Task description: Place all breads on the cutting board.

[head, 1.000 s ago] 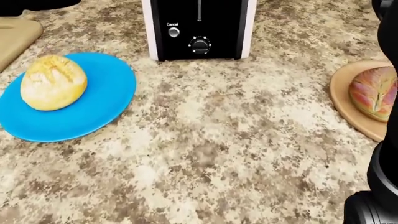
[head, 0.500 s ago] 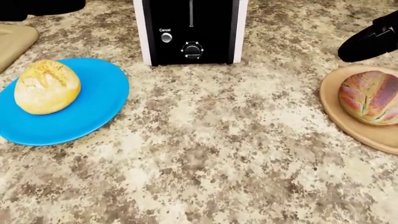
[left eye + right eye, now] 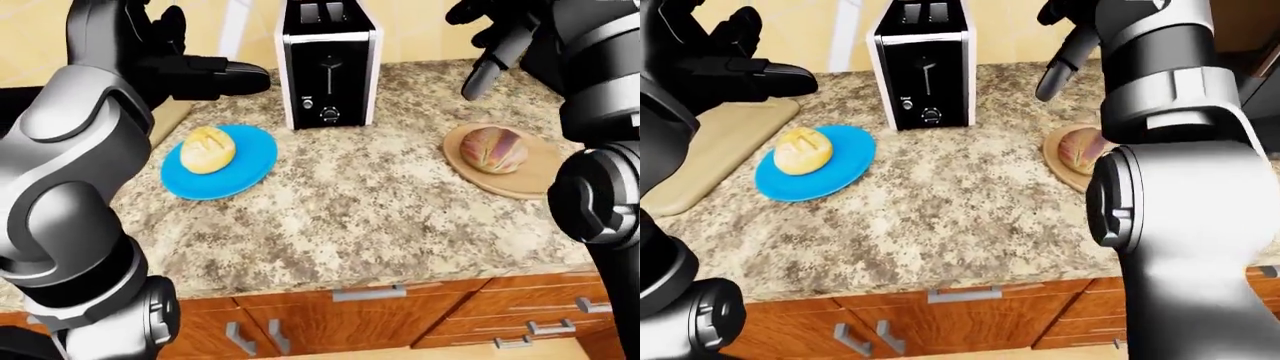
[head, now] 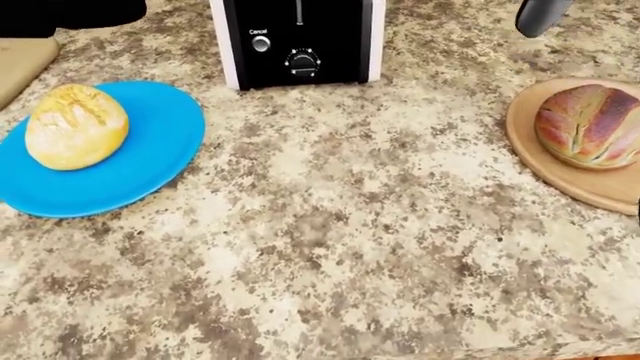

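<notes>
Both hands hover empty, fingers spread: left hand (image 3: 190, 64) above the yellow bread (image 3: 208, 148), right hand (image 3: 490, 37) seemingly above the brown bread (image 3: 493, 148), ready to grasp.

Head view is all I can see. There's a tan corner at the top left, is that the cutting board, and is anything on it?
Observer: Yes. The right-eye view shows the cutting board as a long tan slab left of the blue plate, with no bread on it.
Operator: Where's my left hand?
Observer: The left hand hangs open over the board's upper end in that view, holding nothing.
Operator: And the right one?
Observer: The right hand is raised and open, right of the toaster in the left-eye view. It is higher in the picture than the brown loaf and not touching it.
</notes>
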You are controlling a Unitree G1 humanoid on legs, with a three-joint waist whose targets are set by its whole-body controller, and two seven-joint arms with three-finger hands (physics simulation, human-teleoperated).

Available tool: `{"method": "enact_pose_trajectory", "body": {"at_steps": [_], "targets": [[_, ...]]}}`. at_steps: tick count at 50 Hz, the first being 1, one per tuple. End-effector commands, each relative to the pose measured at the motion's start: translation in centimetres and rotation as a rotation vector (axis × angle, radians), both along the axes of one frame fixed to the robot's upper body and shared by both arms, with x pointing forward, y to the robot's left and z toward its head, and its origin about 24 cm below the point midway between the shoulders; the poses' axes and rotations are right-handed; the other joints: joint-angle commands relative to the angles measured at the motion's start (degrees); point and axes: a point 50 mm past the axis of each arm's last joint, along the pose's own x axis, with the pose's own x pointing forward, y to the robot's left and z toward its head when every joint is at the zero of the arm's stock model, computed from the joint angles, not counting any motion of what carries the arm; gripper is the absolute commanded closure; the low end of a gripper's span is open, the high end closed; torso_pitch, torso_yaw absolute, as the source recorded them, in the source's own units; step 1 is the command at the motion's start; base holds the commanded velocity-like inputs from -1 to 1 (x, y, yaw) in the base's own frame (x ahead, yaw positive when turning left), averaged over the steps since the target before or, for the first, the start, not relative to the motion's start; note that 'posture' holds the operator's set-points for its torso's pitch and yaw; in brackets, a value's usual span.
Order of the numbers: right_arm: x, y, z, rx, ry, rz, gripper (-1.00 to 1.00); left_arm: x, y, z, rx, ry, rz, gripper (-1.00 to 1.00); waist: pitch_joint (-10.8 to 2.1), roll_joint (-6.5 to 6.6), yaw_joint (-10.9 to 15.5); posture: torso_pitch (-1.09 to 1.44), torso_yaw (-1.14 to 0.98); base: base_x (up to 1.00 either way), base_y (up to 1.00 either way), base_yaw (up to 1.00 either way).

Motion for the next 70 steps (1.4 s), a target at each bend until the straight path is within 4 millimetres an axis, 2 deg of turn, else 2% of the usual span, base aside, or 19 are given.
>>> {"method": "enact_pose_trajectory", "body": {"at_steps": [1,6,8,14,20,24,29,41,51,70], "targets": [[-0.6,0.2,2.1,-0.031,-0.073,0.01,-1.0,-0.8,0.0,1.5,-0.004,-0.085,0.003,-1.0,-1.66,0.12,-0.01,0.0,0.0,0.0,0.0,0.0],[-0.6,-0.3,2.2,-0.078,-0.064,0.009,-1.0,-0.8,0.0,1.5,-0.005,-0.084,0.003,-1.0,-1.64,-0.18,0.3,0.0,0.0,0.0,0.0,0.0],[-0.4,-0.7,1.4,-0.102,-0.034,0.028,-1.0,-0.8,0.0,1.5,-0.004,-0.085,0.001,-1.0,-1.6,-0.25,0.43,0.0,0.0,0.0,0.0,0.0],[-0.2,-2.5,-0.3,-0.111,0.005,-0.06,-1.0,-0.9,0.1,1.5,-0.007,-0.085,0.001,-1.0,-1.73,-0.49,0.67,0.0,0.0,0.0,0.0,0.0],[-0.1,-3.3,-1.6,-0.107,0.038,-0.079,-1.0,-0.7,-0.1,1.3,-0.003,-0.081,0.0,-1.0,-1.73,-0.48,0.81,0.0,0.0,0.0,0.0,0.0],[0.2,-3.9,-3.3,-0.113,0.087,-0.087,-1.0,-0.9,-0.2,1.5,-0.002,-0.087,-0.003,-1.0,-1.76,-0.55,0.78,0.0,0.0,0.0,0.0,0.0],[-0.3,-4.9,-3.9,-0.135,0.167,-0.097,-1.0,-0.7,-0.1,1.4,-0.003,-0.084,-0.001,-1.0,-1.84,-0.69,0.74,0.0,0.0,0.0,0.0,0.0],[-1.3,-4.9,-2.1,-0.15,0.239,-0.07,-1.0,-0.7,-0.1,1.4,-0.003,-0.084,-0.001,-1.0,-1.62,-0.54,0.5,0.0,0.0,0.0,0.0,0.0],[-1.0,-4.2,-3.9,-0.131,0.308,0.005,-1.0,-0.7,-0.1,1.4,-0.003,-0.084,-0.001,-1.0,-1.74,-0.7,0.41,0.0,0.0,0.0,0.0,0.0],[-1.4,-4.6,-4.0,-0.15,0.37,0.009,-1.0,-0.7,-0.1,1.5,-0.002,-0.084,-0.001,-1.0,-1.83,-0.66,0.51,0.0,0.0,0.0,0.0,0.0]]}}
